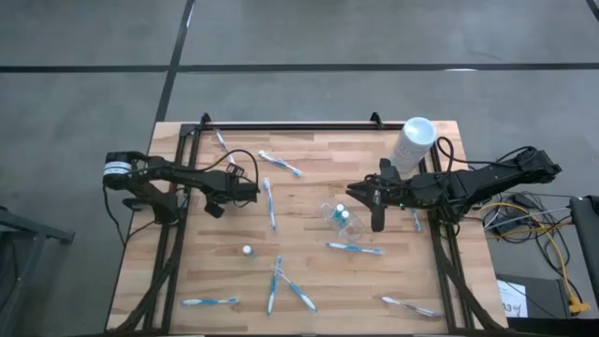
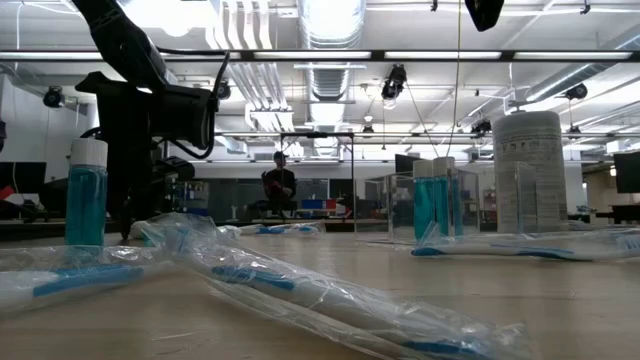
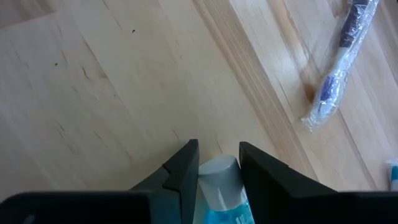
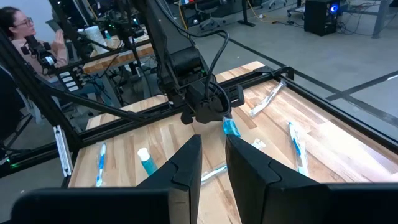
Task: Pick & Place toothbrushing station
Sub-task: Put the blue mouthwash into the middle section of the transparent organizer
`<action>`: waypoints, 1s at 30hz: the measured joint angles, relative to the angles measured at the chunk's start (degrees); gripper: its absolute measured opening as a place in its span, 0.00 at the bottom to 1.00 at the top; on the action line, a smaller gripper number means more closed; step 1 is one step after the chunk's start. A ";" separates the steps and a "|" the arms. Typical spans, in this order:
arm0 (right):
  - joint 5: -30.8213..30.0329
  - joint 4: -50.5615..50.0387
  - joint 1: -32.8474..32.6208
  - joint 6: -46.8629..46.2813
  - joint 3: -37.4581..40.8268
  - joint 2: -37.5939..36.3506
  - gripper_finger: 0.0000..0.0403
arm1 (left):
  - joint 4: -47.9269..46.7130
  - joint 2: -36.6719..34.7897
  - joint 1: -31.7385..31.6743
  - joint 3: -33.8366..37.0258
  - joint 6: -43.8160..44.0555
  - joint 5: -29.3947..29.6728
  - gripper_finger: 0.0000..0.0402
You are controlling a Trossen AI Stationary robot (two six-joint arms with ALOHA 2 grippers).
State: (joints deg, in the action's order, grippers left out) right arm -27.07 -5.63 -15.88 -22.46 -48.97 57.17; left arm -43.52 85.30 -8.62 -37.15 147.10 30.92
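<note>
Tubes and toothbrushes lie scattered over the bench [image 1: 309, 271], and the pick is in hand. The left gripper [image 3: 217, 163], out toward the left side of the bench, pinches a small blue tube [image 3: 221, 190] by its white cap end; the tube [image 4: 231, 127] still rests on the wood. The right gripper [image 1: 377, 223] waits near the middle, just beside the clear box [image 1: 339, 216], which already holds two tubes; its fingers stand a little apart with nothing between them.

Next, I judge, the tube must be carried across to the box and dropped in.

Hard to make out: which way the box's mouth faces, and how firm the grip on the tube is. One more tube [image 1: 247, 251] stands alone toward the front edge.
</note>
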 joint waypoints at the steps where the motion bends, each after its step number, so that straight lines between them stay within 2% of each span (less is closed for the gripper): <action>1: -0.01 0.00 0.00 0.02 0.02 0.00 0.17 | 0.10 -0.01 0.00 0.00 -0.01 -0.06 0.28; 9: -0.01 0.00 0.01 0.01 0.00 0.00 0.17 | 1.71 -1.23 0.03 -1.74 1.80 -4.49 0.28; 16: 0.00 0.00 0.00 0.00 0.00 0.00 0.17 | -0.76 -1.66 0.00 -2.05 1.48 -8.62 0.28; 30: -0.02 0.00 0.00 0.02 0.00 0.00 0.17 | -1.47 -1.68 -0.06 -2.05 2.04 -9.39 0.28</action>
State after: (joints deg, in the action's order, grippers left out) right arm -27.09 -5.63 -15.88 -22.44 -48.97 57.17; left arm -44.99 83.61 -8.68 -39.20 149.13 21.52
